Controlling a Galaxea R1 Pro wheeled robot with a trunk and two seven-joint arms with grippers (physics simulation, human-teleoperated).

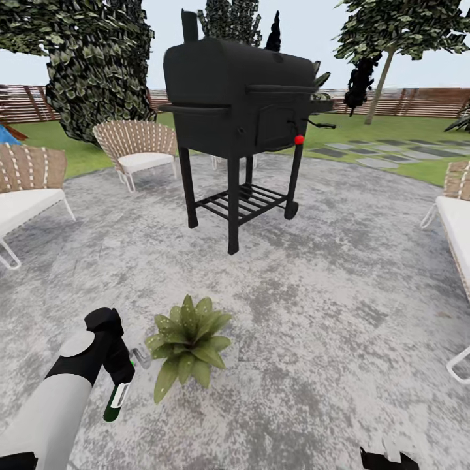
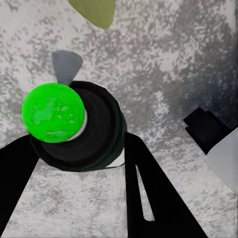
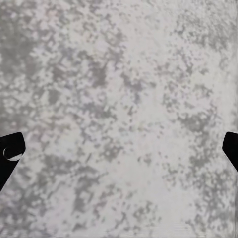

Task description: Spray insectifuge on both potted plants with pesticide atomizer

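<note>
Holding the pesticide atomizer point(image 1: 118, 400) pinched between its fingers, the left gripper point(image 1: 121, 382) hangs low over the stone patio point(image 1: 313, 307), just beside the nearer potted plant point(image 1: 188, 343). In the left wrist view the atomizer point(image 2: 79, 126) shows end-on between the dark fingers point(image 2: 148, 193), its bright green end facing the camera, with one leaf tip of the plant point(image 2: 96, 12) in sight beyond. The right gripper point(image 3: 119, 153) stands released, its fingertips well apart over bare stone. To spray well, the nozzle probably needs to turn toward the rosette's centre and then sweep across all the leaves, staying near without brushing them. The upper end, by the fingers, carries the small grey nozzle. A black grill point(image 1: 241, 111) and wicker chairs point(image 1: 140, 150) stand further off; the second plant still awaits.
</note>
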